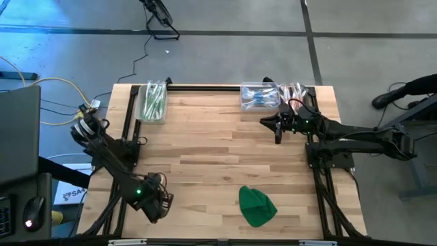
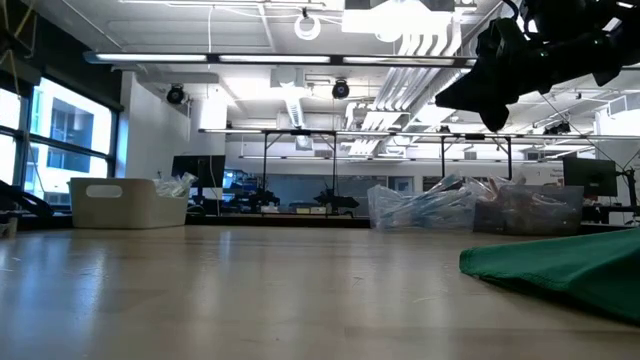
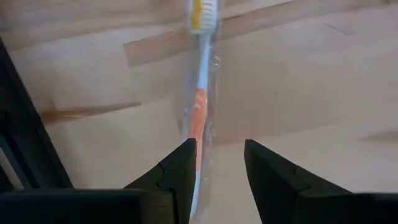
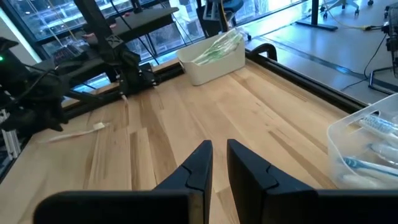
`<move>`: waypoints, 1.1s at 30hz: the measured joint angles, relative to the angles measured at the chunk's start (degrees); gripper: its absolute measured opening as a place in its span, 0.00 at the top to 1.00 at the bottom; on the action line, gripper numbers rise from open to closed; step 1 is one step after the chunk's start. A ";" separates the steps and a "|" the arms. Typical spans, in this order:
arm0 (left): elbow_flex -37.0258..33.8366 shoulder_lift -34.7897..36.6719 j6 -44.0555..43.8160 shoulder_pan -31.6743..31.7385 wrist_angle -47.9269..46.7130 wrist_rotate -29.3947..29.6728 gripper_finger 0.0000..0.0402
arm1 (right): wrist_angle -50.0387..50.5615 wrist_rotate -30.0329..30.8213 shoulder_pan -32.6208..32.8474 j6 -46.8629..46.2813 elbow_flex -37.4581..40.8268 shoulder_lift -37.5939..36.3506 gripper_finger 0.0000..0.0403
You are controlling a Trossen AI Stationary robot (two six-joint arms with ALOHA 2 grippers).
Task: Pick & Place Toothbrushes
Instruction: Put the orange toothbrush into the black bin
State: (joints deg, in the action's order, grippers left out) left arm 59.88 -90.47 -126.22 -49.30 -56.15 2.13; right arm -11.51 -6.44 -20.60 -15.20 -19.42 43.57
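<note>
We are at the pick: our left gripper (image 3: 219, 163), low left in the high view, hangs parted over a wrapped orange-handled toothbrush (image 3: 199, 93) on the wooden table (image 3: 311, 81). Next, we judge, descend and close. Our right gripper (image 4: 216, 163) waits near-closed, empty, upper right.

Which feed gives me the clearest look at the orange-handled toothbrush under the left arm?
The left wrist view: the orange-handled toothbrush lies on the table, running between the left end effector fingers. The right wrist view shows it far off as a pale stick. In the high and low views I cannot make it out.
</note>
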 joint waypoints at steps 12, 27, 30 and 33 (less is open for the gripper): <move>-3.70 -2.06 -3.48 0.13 4.69 -1.79 0.67 | 0.09 -0.07 0.16 0.00 0.00 0.00 0.90; -11.56 -1.63 0.18 0.15 15.90 -3.26 0.75 | 0.09 0.50 3.04 0.41 0.00 0.00 0.90; -11.58 -1.67 0.60 0.15 16.02 -3.13 0.84 | 0.09 0.52 3.04 0.44 0.00 0.00 0.90; -11.62 -1.73 0.79 0.15 16.14 -3.06 0.94 | 0.09 0.51 3.04 0.45 0.00 0.00 0.90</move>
State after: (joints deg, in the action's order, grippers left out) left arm 48.26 -92.19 -125.43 -49.15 -40.01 -0.93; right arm -11.42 -5.92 -17.56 -14.75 -19.42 43.57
